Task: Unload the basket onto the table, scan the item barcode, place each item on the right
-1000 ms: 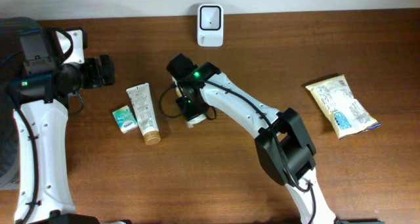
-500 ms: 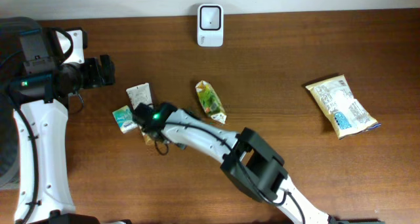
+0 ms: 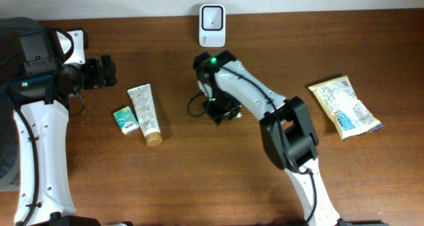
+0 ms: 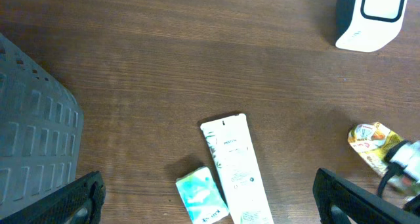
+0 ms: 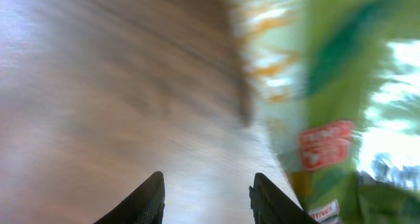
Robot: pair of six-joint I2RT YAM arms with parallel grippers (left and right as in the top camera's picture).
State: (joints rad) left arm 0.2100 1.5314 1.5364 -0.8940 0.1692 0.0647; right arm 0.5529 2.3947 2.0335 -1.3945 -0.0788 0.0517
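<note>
Here the right hand (image 5: 205, 192) hovers low over the table (image 3: 199, 179), fingers spread, beside the green pouch (image 5: 341, 99).

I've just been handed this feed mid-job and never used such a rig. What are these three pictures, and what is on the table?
The overhead view looks down on a wooden table with two white robot arms. The other two views come from cameras on each wrist.

The left gripper waits at the left edge, jaws wide open and empty. The right gripper is mid-table, jaws apart, holding nothing; its blurred wrist view shows a green snack pouch close beside its fingers.

At the back stands the white barcode scanner. Also lying there: a white tube, a small teal packet and a cream-and-blue bag.
</note>
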